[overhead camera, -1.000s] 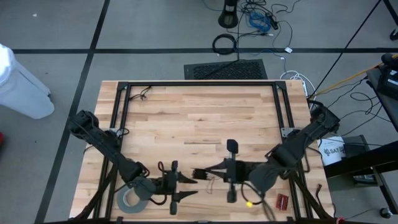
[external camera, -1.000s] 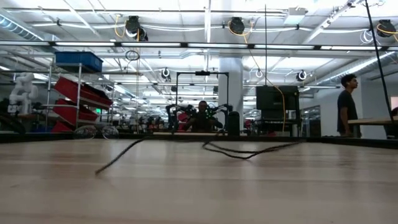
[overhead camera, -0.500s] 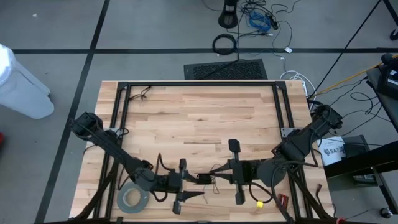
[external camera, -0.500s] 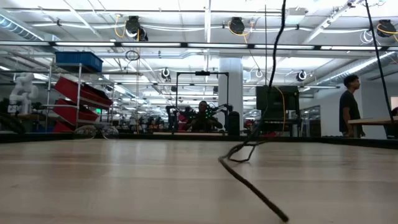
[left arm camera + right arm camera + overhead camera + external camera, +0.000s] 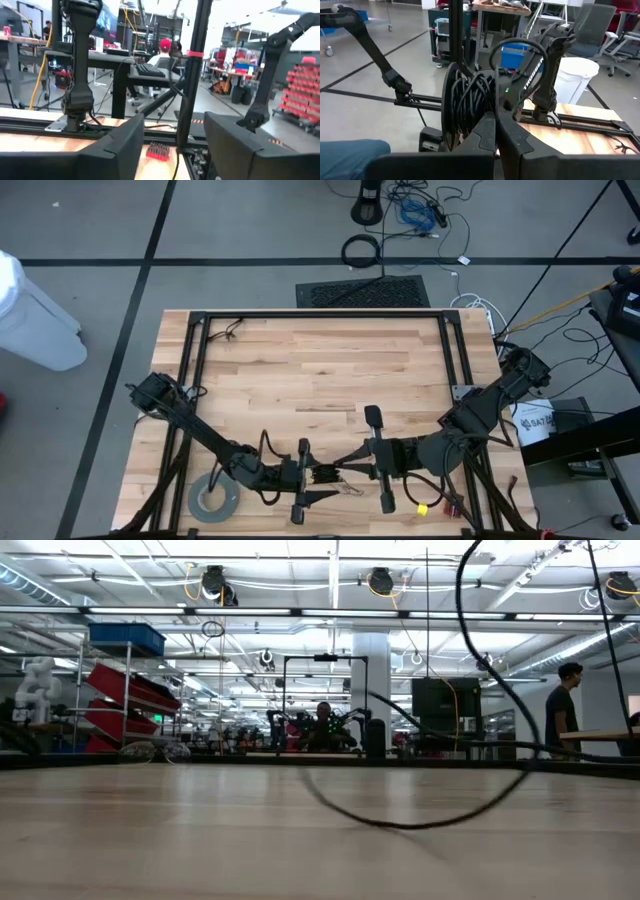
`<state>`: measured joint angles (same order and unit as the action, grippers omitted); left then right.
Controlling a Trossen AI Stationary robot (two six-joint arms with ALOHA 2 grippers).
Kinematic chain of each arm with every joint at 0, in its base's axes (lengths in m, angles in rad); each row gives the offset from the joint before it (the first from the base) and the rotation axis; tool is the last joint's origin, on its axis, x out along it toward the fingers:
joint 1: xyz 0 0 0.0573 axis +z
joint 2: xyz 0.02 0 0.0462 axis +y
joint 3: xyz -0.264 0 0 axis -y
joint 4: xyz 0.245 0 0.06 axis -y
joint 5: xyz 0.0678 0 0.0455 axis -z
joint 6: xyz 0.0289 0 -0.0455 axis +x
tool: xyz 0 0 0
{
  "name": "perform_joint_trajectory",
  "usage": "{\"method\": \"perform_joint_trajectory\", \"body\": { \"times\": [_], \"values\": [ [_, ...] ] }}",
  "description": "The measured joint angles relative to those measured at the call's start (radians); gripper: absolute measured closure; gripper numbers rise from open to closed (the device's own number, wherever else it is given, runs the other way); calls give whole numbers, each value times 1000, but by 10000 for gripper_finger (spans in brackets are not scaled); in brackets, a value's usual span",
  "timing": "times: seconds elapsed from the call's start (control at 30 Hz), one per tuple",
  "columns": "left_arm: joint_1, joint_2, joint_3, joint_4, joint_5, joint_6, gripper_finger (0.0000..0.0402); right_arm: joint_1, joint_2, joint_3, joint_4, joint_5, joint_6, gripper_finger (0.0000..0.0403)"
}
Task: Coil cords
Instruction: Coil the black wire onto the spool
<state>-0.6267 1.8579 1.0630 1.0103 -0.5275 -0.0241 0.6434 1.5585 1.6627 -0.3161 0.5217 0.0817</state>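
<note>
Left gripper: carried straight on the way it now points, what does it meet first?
Likely the coiled cord bunched just ahead of the left gripper, with the right gripper facing it right behind. The high view does not show their heights, so it could pass above or below.

Grey floor (image 5: 250, 220), red shelf bins (image 5: 135, 690), bright ceiling lights.

left pincer (image 5: 318, 485) | facing right pincer (image 5: 352, 466) | cords (image 5: 330, 474) between
</note>
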Motion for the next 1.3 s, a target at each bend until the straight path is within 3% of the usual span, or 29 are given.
{"method": "perform_joint_trajectory", "body": {
  "times": [0.2, 0.33, 0.6, 1.07, 1.3],
  "values": [
    [16, 9, 0, 24, 21, -24, 126, -3, 0, 0, 28, 1, -23, 403],
    [27, 9, 4, 32, 63, -22, 106, -3, 1, 0, 60, 0, -55, 403],
    [41, 29, 57, 31, 99, 81, 104, -3, 1, 0, 83, 1, -85, 403],
    [53, 55, 60, 20, 46, 83, 105, -3, 1, 0, 103, 0, -121, 403],
    [60, 55, 60, -10, 54, 82, 142, -4, 1, 0, 119, 0, -139, 403]
  ]
}}
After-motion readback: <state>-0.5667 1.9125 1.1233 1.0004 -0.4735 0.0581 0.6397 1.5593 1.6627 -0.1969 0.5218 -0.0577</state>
